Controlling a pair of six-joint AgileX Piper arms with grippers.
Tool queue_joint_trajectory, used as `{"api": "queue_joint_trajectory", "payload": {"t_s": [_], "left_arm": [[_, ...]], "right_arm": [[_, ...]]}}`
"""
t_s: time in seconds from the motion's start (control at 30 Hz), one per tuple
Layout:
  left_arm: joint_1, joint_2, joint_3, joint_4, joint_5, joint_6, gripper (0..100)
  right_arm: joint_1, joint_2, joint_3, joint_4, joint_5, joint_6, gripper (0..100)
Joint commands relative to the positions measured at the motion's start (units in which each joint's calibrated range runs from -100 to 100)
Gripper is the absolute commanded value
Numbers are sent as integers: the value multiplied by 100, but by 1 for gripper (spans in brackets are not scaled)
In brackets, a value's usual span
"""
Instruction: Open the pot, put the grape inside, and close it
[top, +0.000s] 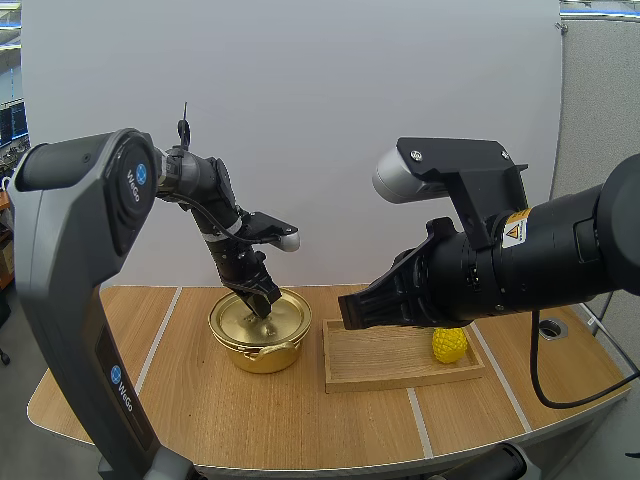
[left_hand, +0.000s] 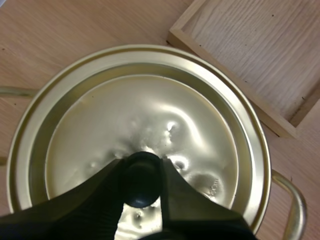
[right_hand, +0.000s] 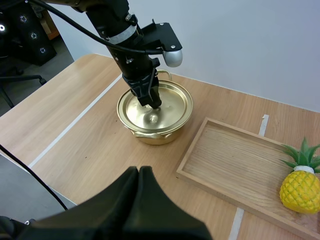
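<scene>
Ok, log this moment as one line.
left gripper: shut on lid knob; lid: on pot; right gripper: shut, empty; pineapple: in tray

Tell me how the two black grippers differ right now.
The left gripper pinches the black knob on the lid of the round golden pot; the right gripper is shut on nothing. The left points down at it; the right hangs above the table, near the flat wooden tray. Both are black, two-fingered.
</scene>
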Motion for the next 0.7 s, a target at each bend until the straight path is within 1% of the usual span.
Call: {"api": "queue_joint_trajectory", "payload": {"t_s": [0.0, 0.2, 0.23, 0.3, 0.33, 0.4, 0.43, 0.47, 0.5, 0.67], "left_arm": [[-20, 45, 45, 6, -155, 14, 0], [-20, 45, 90, 6, -18, 14, 0], [-20, 45, 90, 6, 28, 14, 2], [-20, 33, 90, -6, 162, 14, 10], [-20, 19, 90, -17, 277, 14, 21], [-20, -29, 90, -58, 429, 14, 46], [-20, -95, 90, -70, 475, 14, 69], [-20, -132, 90, -81, 475, 14, 87], [-20, -214, 90, -111, 475, 5, 100], [-20, -713, 77, -111, 825, -152, 100]], "right_arm": [[-23, -47, -14, 57, 0, -50, 0], [-23, -47, -14, 57, 0, -50, 0], [-23, -47, -14, 57, 0, -50, 0], [-23, -47, -14, 57, 0, -50, 0], [-23, -47, -14, 57, 0, -50, 0], [-23, -47, -14, 57, 0, -50, 0], [-23, -47, -14, 57, 0, -50, 0], [-23, -47, -14, 57, 0, -50, 0], [-23, -47, -14, 57, 0, -50, 0], [-23, -47, -14, 57, 0, -50, 0]]}}
